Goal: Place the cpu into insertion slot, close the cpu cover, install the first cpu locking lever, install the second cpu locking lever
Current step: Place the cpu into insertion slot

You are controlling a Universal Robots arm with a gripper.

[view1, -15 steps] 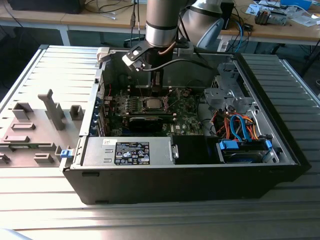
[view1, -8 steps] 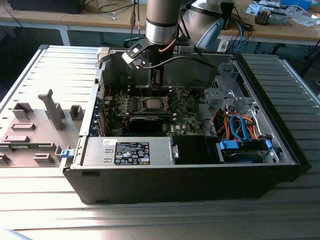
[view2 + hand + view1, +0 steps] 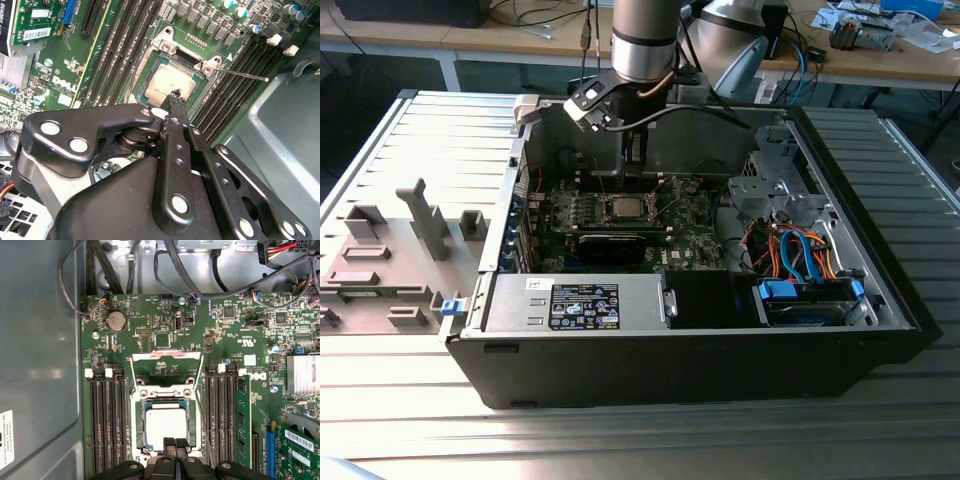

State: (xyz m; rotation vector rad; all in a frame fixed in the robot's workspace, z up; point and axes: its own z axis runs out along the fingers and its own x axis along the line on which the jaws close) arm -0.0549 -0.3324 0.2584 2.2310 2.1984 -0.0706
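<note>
Fingers (image 3: 170,445) pinched together at the cpu (image 3: 165,424) edge, memory slots (image 3: 105,425) flanking.

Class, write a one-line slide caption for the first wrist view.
Cpu seated in the slot, cover open, shut gripper at the cpu's edge.

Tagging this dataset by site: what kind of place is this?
Probably a robotics lab or electronics workshop: an open black metal desktop computer case on a ribbed grey metal table, with tan wooden workbenches cluttered with cables behind.
</note>
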